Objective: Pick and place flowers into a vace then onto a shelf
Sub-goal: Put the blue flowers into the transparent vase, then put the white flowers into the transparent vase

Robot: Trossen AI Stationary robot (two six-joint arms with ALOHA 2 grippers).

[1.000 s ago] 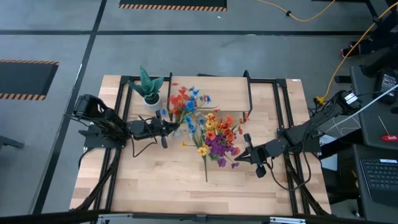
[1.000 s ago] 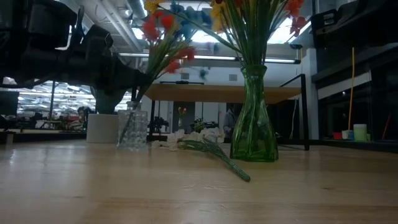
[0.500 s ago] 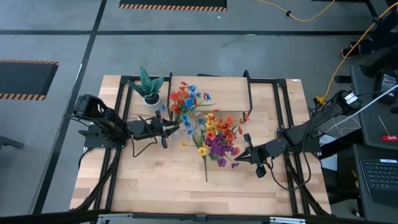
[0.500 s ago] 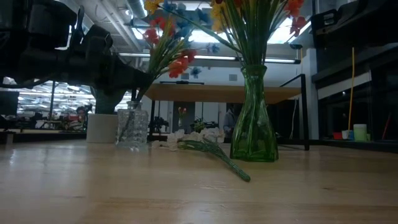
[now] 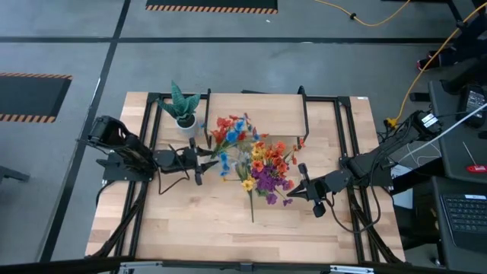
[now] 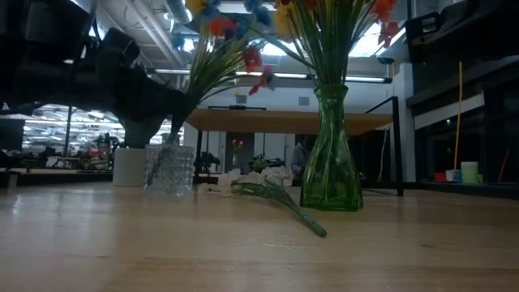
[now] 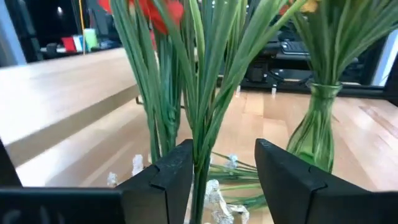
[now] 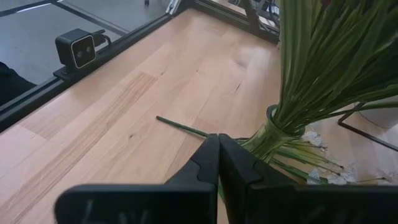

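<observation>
The worktop (image 5: 190, 228) is viewed straight down from above — and level from its edge; the green vase (image 6: 331, 154) is shared by all views.

Right gripper (image 8: 218, 152) is hovering over the wooden tabletop (image 8: 124, 118), fingers pressed together. Just beyond, green stalks of the flowers (image 8: 323, 56) are fanning up from a green glass vase (image 8: 268, 134). A loose stem (image 8: 183, 127) is lying flat nearby. A small camera (image 8: 79, 48) is sitting at the table edge.
</observation>
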